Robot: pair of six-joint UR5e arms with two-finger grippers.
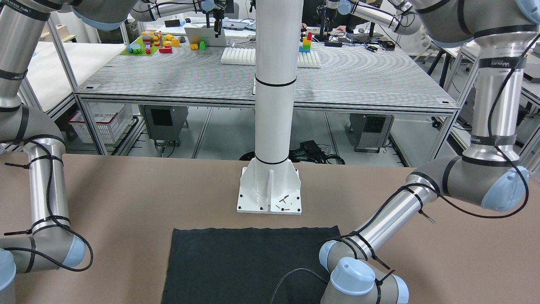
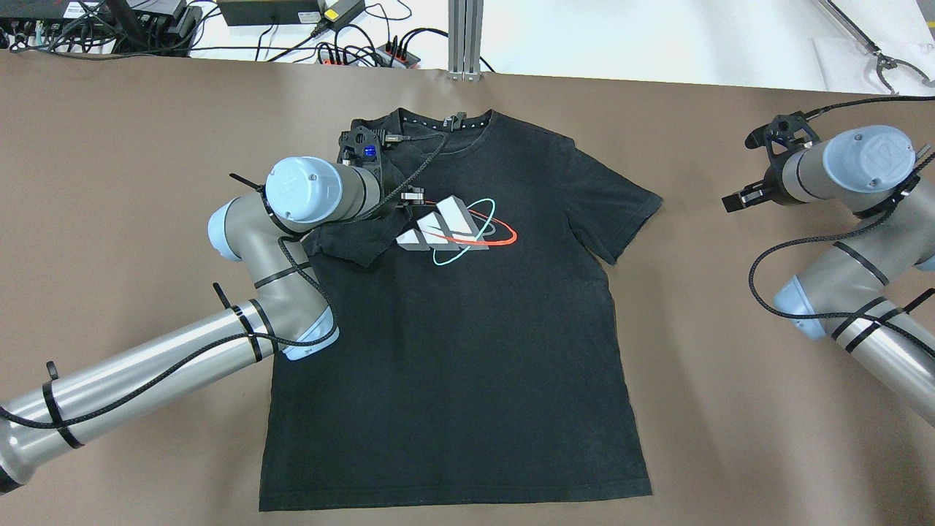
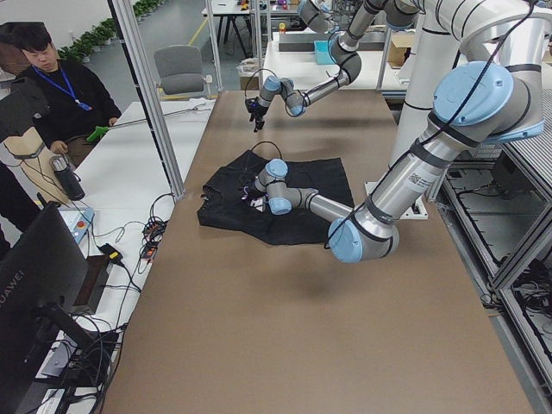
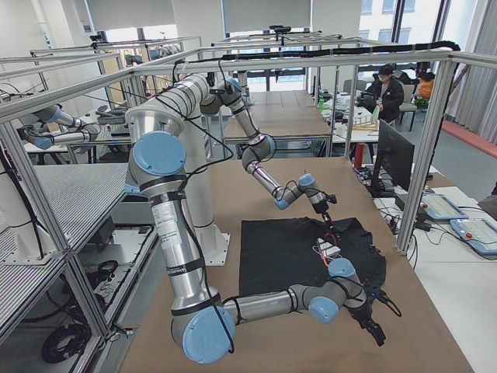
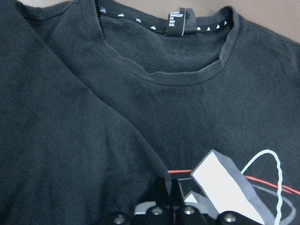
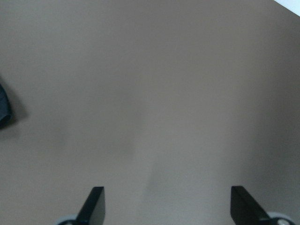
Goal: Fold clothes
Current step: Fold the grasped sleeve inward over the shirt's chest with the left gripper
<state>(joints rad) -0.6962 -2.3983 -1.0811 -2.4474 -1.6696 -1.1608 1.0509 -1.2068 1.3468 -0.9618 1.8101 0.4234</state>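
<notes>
T-shirt [image 2: 467, 351] print [image 2: 456, 223] overhead, not front-facing

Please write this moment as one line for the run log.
task: fold clothes | left pincer: shut on sleeve, folded over T-shirt chest | right pincer: open over table | body: flat

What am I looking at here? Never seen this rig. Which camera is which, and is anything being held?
It is a two-armed robot with a two-finger gripper on each arm, working at a brown table. There are six cameras: one faces the robot, one looks down from above the table, one sits at each table end, and one rides on each wrist. A black T-shirt lies flat, print up. The left gripper looks shut on the shirt's sleeve, which lies folded over the chest. The right gripper is open above bare table, holding nothing.
</notes>
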